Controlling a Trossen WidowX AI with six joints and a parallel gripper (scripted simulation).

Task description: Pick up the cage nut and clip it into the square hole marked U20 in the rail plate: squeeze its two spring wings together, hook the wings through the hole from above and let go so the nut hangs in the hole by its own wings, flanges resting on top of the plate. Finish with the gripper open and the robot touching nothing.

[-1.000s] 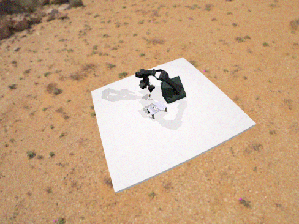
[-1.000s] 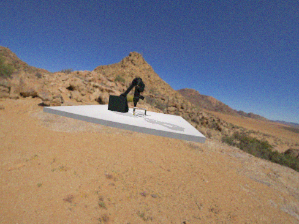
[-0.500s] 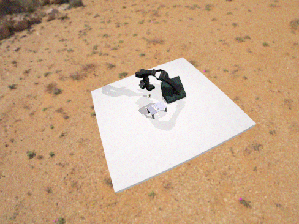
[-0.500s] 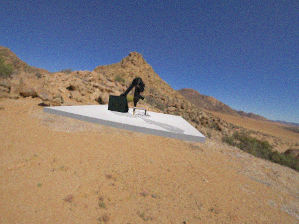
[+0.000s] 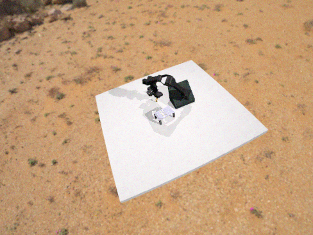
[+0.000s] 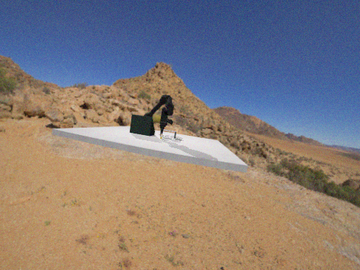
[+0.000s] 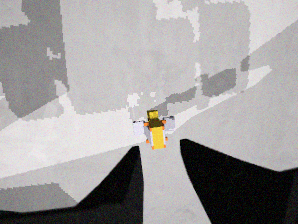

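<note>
Evidently small, yellow-bodied cage nut, orange-edged, pale pieces either side.

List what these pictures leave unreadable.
- U20 marking on the rail plate: too small in the top view.
- Contact between gripper and cage nut: too small in the top view; no side angle in the wrist view.
- Gripper's upper body: cut off by the wrist view's edge.
</note>
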